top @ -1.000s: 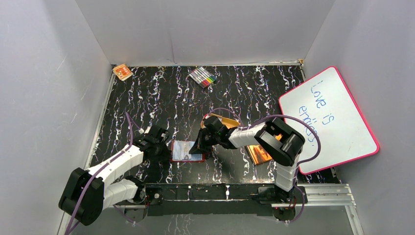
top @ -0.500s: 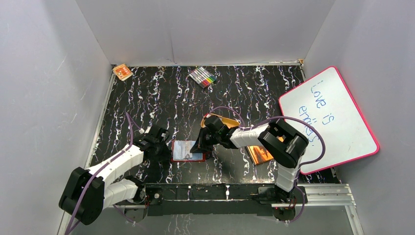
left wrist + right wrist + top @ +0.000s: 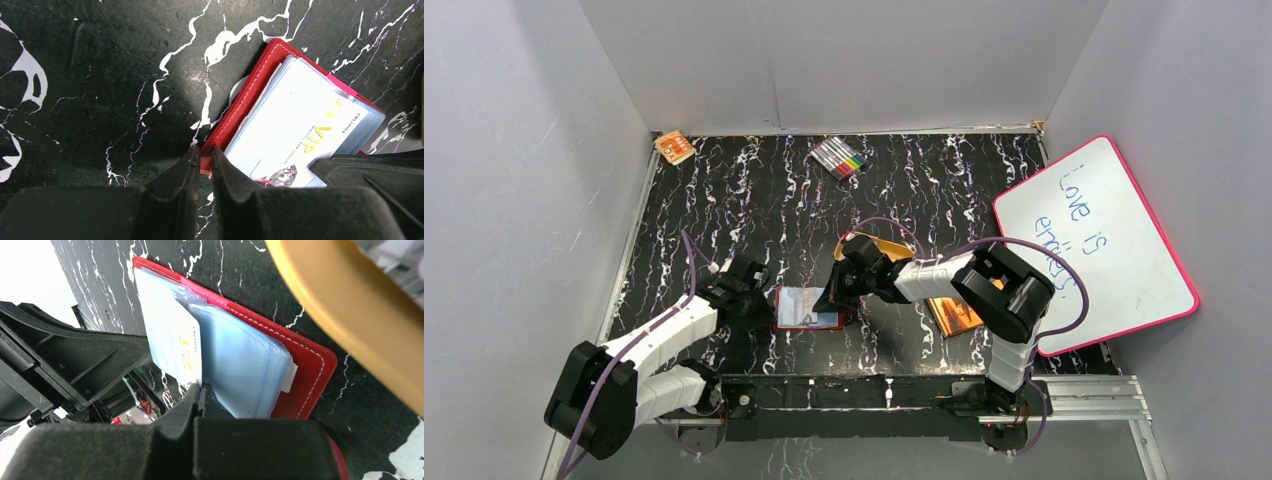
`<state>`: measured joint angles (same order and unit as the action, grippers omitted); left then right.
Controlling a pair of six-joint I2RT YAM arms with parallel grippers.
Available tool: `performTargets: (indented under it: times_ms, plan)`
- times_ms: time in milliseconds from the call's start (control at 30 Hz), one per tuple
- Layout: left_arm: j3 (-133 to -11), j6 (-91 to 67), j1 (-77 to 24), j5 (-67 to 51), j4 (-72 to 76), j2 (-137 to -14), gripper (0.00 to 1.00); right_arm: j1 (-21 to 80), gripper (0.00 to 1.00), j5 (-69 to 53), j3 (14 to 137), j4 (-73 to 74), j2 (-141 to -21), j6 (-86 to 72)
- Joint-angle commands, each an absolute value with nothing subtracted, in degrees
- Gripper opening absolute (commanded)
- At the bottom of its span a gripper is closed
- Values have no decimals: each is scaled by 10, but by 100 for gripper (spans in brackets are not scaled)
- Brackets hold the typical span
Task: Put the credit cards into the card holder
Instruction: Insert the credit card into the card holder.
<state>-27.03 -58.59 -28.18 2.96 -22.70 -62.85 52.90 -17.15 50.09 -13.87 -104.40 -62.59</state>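
Note:
The red card holder (image 3: 833, 322) lies open near the table's front edge, its pale-blue sleeves (image 3: 240, 365) showing. My left gripper (image 3: 205, 156) is shut on the holder's red cover edge (image 3: 240, 107) at its left side. A white credit card (image 3: 300, 125) with yellow "VIP" print lies over the sleeves. My right gripper (image 3: 199, 388) is shut on the near edge of this card (image 3: 175, 340), coming in from the holder's right side (image 3: 836, 293). Whether the card's far end sits inside a sleeve I cannot tell. The holder's red cover (image 3: 310, 370) lies flat on the black marbled table.
An orange oval tray (image 3: 886, 245) sits just behind the right gripper, and an orange-brown book (image 3: 954, 312) lies under the right arm. A whiteboard (image 3: 1094, 240) leans at the right. Coloured markers (image 3: 839, 157) and a small orange box (image 3: 674, 147) lie at the back.

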Motion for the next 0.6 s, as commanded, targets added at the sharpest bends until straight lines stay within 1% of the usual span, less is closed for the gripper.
performTargets:
  times_ms: [0, 567]
  plan:
    - [-245, -586, -283, 18, -256, -643, 14, 532, 0, -172, 511, -142, -1058, -614]
    - [-236, -591, -283, 4, -246, -643, 14, 542, 0, -191, 535, -159, -1090, -620]
